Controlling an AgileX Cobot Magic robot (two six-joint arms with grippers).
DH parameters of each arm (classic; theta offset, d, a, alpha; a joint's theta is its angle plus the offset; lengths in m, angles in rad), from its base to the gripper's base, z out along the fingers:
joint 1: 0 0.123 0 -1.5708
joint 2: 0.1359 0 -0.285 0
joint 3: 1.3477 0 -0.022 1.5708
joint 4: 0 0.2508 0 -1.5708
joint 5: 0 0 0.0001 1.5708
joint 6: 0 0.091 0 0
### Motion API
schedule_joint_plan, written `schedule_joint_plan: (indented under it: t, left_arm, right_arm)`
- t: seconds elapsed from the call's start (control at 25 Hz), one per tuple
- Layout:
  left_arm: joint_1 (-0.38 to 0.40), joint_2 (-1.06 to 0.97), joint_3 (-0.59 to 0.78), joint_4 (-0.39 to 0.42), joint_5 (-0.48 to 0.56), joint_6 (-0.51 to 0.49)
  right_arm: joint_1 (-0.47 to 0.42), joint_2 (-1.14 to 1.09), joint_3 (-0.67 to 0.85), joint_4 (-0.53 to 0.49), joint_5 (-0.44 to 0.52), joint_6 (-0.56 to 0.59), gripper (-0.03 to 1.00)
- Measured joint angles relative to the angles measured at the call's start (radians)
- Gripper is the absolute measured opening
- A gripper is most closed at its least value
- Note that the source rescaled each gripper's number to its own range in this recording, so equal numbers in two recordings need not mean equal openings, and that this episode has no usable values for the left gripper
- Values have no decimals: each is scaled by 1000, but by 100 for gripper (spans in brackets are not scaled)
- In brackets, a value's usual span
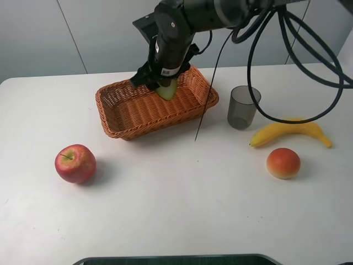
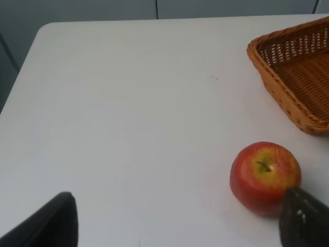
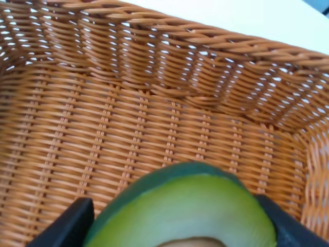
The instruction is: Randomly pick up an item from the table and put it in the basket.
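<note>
no legible text anywhere.

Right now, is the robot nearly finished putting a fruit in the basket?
Nearly. Done: the avocado half is picked up, off the table. In hand: the right claw grips it over the floor of the basket, between its woven walls. Left to do: open the claw so the avocado half drops in, then lift the arm clear.
</note>
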Motion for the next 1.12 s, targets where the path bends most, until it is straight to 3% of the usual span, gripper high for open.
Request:
schedule_joint_plan:
  t: [0.2,0.24,0.28,0.36,0.4,0.44,0.68,0.88,1.12]
  left_arm:
    - [0,0,0,0,0,0]
    - [0,0,0,0,0,0]
    - [0,0,0,0,0,0]
    - [0,0,0,0,0,0]
    - [0,0,0,0,0,0]
    - [0,0,0,0,0,-2]
    - [0,0,0,0,0,-2]
    - [0,0,0,0,0,-2]
    - [0,0,0,0,0,-2]
  right_arm:
    - [0,28,0,-2,-11,10,3]
    - [0,29,0,-2,-11,12,14]
    - [0,30,0,-2,-13,14,32]
    - [0,30,0,-2,-13,19,78]
    - [0,30,0,-2,-13,19,90]
    - [0,30,0,-2,-13,19,95]
    - [0,15,0,8,37,27,99]
    - [-12,-75,18,95,107,30,100]
    - [-114,-258,236,179,108,30,100]
